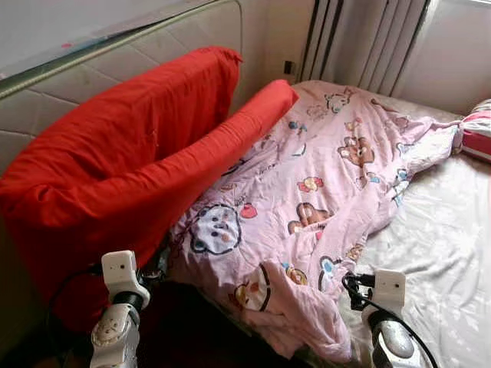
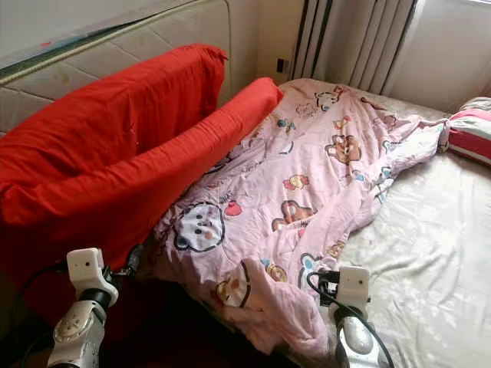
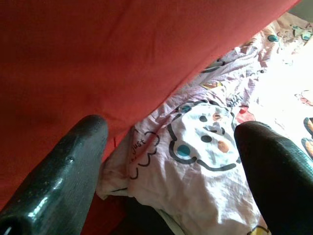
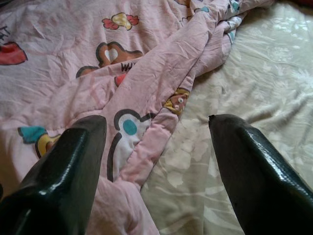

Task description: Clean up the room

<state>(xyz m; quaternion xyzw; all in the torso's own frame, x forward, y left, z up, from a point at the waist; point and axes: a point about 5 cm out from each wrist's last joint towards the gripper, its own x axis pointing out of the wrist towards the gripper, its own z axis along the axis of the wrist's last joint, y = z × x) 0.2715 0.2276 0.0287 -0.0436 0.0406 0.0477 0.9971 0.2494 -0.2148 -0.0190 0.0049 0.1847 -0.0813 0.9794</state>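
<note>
A pink cartoon-print quilt point(image 1: 307, 192) lies crumpled along the bed, its near end hanging over the bed's front edge. A big red pillow point(image 1: 115, 169) leans on the headboard at the left, with its other half folded over beside the quilt. My left gripper point(image 3: 171, 166) is open, low by the red pillow and the quilt's near corner point(image 3: 146, 161). My right gripper point(image 4: 156, 161) is open above the quilt's edge point(image 4: 146, 147), where it meets the cream sheet point(image 4: 254, 73). Nothing is between either pair of fingers.
The padded headboard point(image 1: 92, 69) runs along the left. Grey curtains point(image 1: 368, 38) hang behind the bed. A pink and red folded item point(image 1: 477, 132) lies at the far right of the cream sheet point(image 1: 437, 245). A dark gap point(image 1: 192, 330) lies below the bed's near edge.
</note>
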